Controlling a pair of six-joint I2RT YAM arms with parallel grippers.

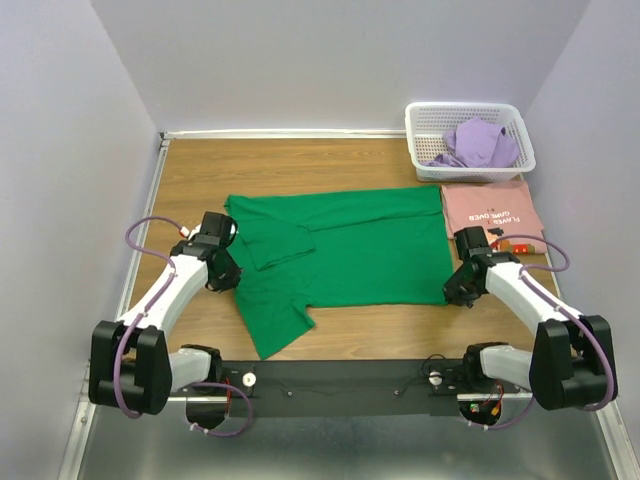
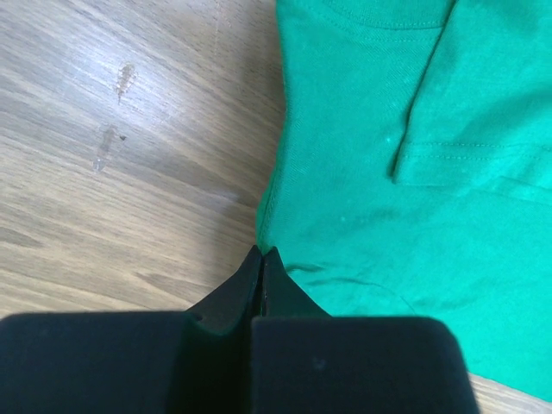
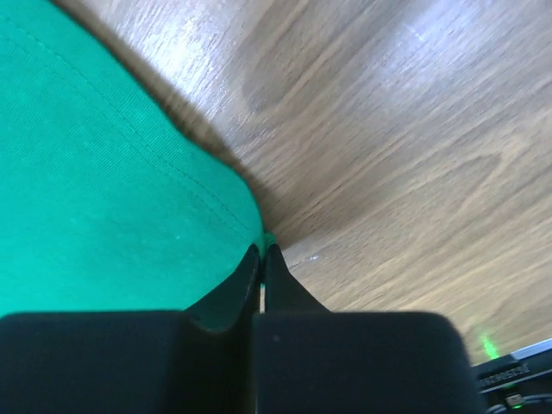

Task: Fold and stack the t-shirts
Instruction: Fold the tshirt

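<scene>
Green t-shirt (image 1: 340, 245) spread flat mid-frame on wooden table (image 1: 195, 180), one sleeve folded in, lower left part skewed toward bottom edge. Left gripper (image 2: 261, 259) clenched, pinching shirt's left edge. Right gripper (image 3: 263, 254) fingers nearly together, nipping shirt's right hem corner, sliver of green at tips. Pink t-shirt (image 1: 492, 210) folded, right of frame, just beside green one. Purple t-shirt (image 1: 480, 143) crumpled in white basket (image 1: 414, 135), upper right.
</scene>
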